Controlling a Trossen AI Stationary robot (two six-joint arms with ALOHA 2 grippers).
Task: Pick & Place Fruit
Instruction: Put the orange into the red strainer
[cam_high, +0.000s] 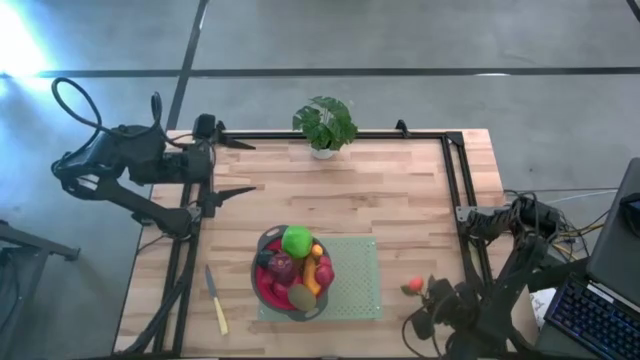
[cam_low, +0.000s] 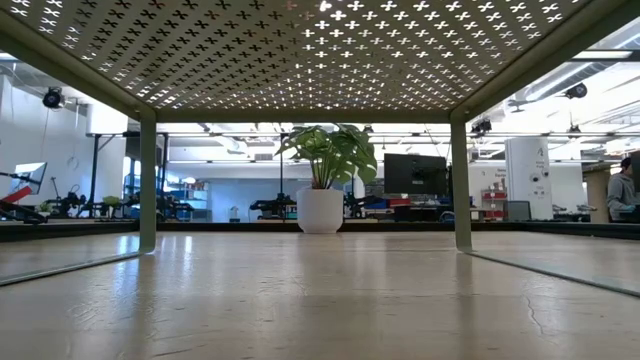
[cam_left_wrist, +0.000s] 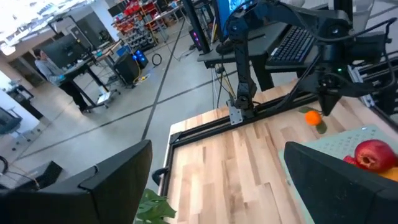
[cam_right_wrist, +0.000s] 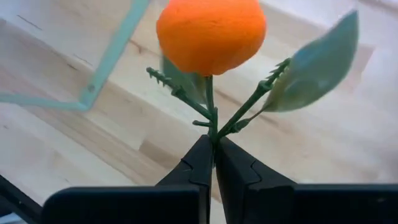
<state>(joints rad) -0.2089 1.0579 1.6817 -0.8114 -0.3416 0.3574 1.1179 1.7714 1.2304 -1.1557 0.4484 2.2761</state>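
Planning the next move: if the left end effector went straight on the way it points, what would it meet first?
Probably nothing at once: the open left end effector points across bare table toward the far rail. Depth is unclear.

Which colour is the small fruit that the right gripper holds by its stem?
Orange fruit, green stem; clearest in the right wrist view.
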